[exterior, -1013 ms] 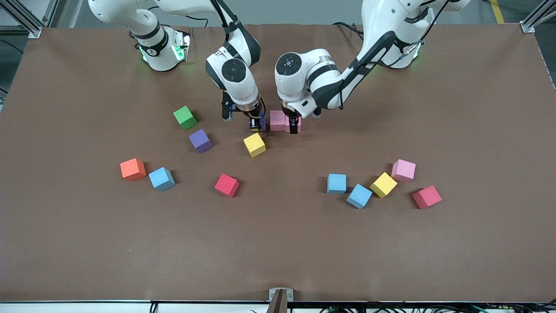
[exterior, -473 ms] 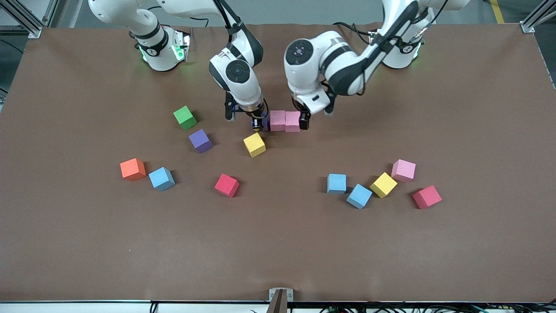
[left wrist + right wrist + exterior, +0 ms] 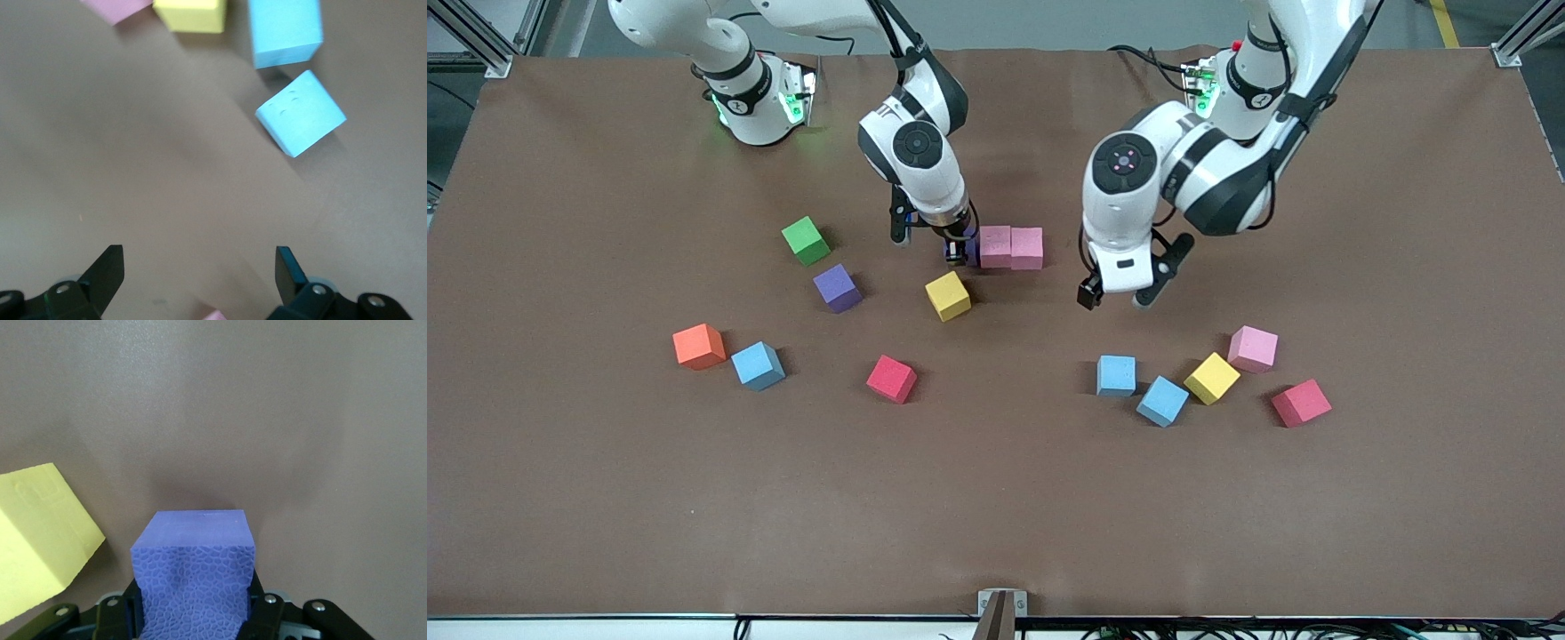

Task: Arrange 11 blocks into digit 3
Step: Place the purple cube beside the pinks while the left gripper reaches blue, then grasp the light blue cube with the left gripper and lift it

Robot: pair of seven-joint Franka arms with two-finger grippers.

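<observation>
The purple block (image 3: 193,577) being placed sits clamped between the fingers of the right gripper (image 3: 959,252), low at the table surface, pressed up beside two pink blocks (image 3: 1011,247) that lie side by side in a short row toward the edge of the tabletop (image 3: 996,524) where the robot bases stand, roughly midway along it. Together the three look like the top bar of the digit (only a sliver of purple shows in the front view, the gripper covering the rest).

Just nearer the camera than that row lies a yellow block (image 3: 948,295), rotated out of line, and another purple block (image 3: 837,287) lies toward the right arm's end, beside the green cube (image 3: 806,240).

To finish this step well, I would judge the right gripper should settle the cube flat, flush with the pink neighbour and square to the row, then release and lift straight up so the foam does not drag sideways.

The left gripper (image 3: 1118,298) hangs with its jaws spread wide and empty over bare table, above the cluster toward the left arm's end: two light blue blocks (image 3: 293,73), a yellow block (image 3: 1212,378), a pink block (image 3: 1253,348) and a red block (image 3: 1301,402).
</observation>
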